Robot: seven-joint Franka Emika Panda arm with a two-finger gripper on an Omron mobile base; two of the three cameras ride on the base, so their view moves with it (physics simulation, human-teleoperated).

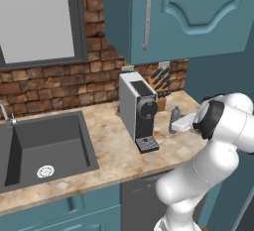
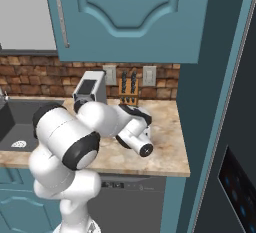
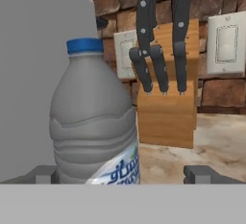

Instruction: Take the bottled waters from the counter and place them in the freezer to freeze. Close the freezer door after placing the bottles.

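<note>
I've got the grey-blue water bottle [image 3: 93, 122] close in the hand view, at 9 o'clock of centre, standing on the worktop [image 1: 111, 150] just beside the coffee machine [image 1: 137, 108]. Tool [image 3: 122, 174] has its tips spread wide, nothing held; bottle sits off toward the left tip. Judging: light, thin plastic, smooth & slippery, squashes if pinched hard, so I'd grip mid-body on the ribs, above the label. Room is tight: machine at 9, knife block [image 3: 166, 112] at 1 behind, worktop edge near. Open side is at 3.
</note>
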